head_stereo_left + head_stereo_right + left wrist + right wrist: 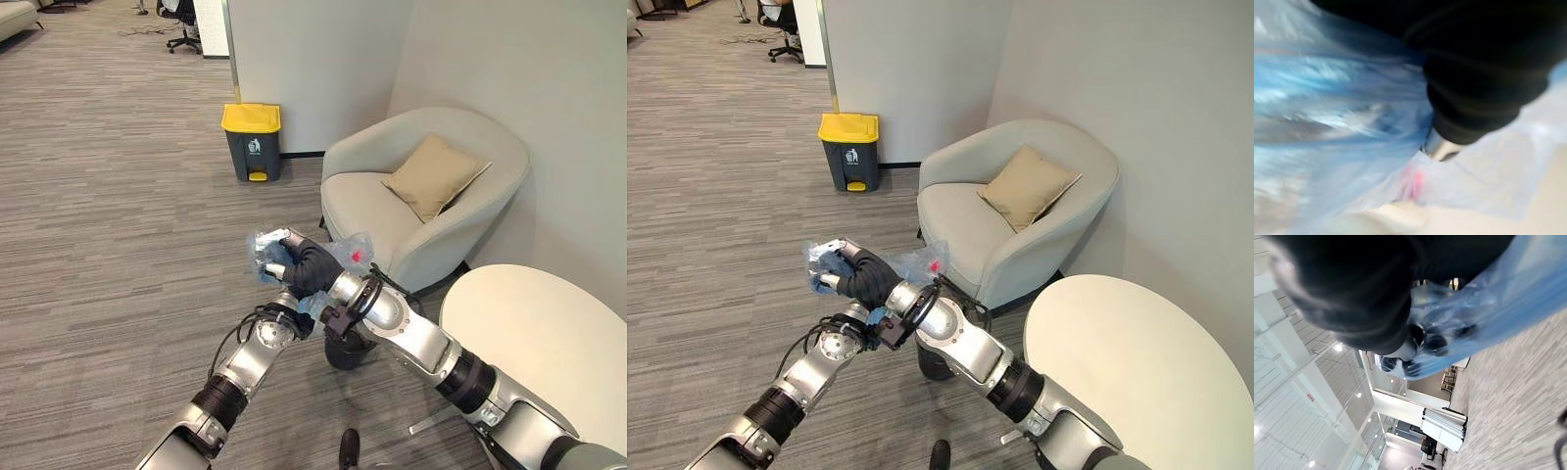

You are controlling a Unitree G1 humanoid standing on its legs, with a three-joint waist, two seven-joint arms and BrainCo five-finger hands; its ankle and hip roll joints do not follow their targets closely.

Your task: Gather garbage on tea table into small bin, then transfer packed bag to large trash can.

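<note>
Right hand (306, 262) is curled tight on the thin bluish see-through plastic bag (266, 250); left hand's state I cannot tell. Bag looks light, soft and slippery, prob. best gripped at the bunched neck. Yellow-lidded grey trash can (252, 141) stands far, by the wall.

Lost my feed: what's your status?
Right hand shut on clear blue bag; left hand under it, grip unreadable. Yellow-lidded trash can ahead across open carpet. Armchair to the right.

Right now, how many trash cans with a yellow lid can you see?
1. The trash can stands on the carpet by the wall, left of the armchair. Others may be out of view.
</note>
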